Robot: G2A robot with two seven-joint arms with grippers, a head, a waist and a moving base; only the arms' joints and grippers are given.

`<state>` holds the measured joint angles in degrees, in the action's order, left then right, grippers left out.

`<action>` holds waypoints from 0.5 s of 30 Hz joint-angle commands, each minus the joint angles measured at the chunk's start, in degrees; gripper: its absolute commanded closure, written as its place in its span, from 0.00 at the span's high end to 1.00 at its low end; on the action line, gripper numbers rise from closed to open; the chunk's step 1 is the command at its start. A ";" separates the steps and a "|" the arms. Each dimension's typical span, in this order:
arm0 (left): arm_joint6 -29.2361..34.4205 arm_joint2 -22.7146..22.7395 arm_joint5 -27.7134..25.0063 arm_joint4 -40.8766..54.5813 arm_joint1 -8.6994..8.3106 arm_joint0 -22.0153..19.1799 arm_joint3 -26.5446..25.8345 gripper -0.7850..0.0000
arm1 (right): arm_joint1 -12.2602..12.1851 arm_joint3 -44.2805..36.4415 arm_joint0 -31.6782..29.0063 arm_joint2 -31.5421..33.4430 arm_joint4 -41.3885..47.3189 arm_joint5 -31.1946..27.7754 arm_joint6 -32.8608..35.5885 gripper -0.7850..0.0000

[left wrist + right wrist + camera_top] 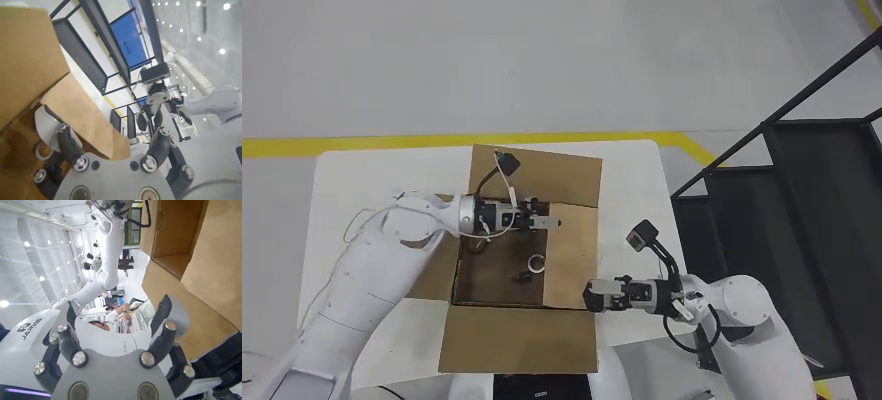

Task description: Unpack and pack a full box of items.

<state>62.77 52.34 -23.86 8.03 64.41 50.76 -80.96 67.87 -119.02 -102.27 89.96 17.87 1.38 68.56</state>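
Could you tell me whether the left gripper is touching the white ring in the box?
Apart. The top view shows the left gripper clear of the ring, with bare box floor between them.

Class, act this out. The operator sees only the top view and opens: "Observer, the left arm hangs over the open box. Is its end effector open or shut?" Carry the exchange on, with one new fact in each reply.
Observer: Open. The left wrist view shows the left end effector spread wide.
Operator: Is anything in the gap?
Observer: A corner of the flap sits between the two sides, not gripped.
Operator: And the right one?
Observer: The right end effector is open too, with nothing in it. The outer side of the box is close beside it.
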 commanded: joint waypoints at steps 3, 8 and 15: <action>0.36 1.18 3.31 -2.86 -0.89 3.29 -3.04 1.00 | -0.29 -0.21 0.43 -0.49 -0.12 0.55 -0.48 1.00; -1.36 -1.77 4.21 -3.40 -0.15 3.58 -1.50 1.00 | -0.70 -1.33 -0.51 -0.15 -0.40 0.87 -1.33 1.00; -4.87 -6.87 2.00 3.37 2.49 0.96 3.80 1.00 | -1.28 -2.54 -2.50 0.33 -0.22 -0.28 -1.03 1.00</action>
<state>58.27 46.15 -21.46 9.97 66.49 52.15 -77.92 66.67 -121.45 -104.67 90.34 17.80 1.21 67.33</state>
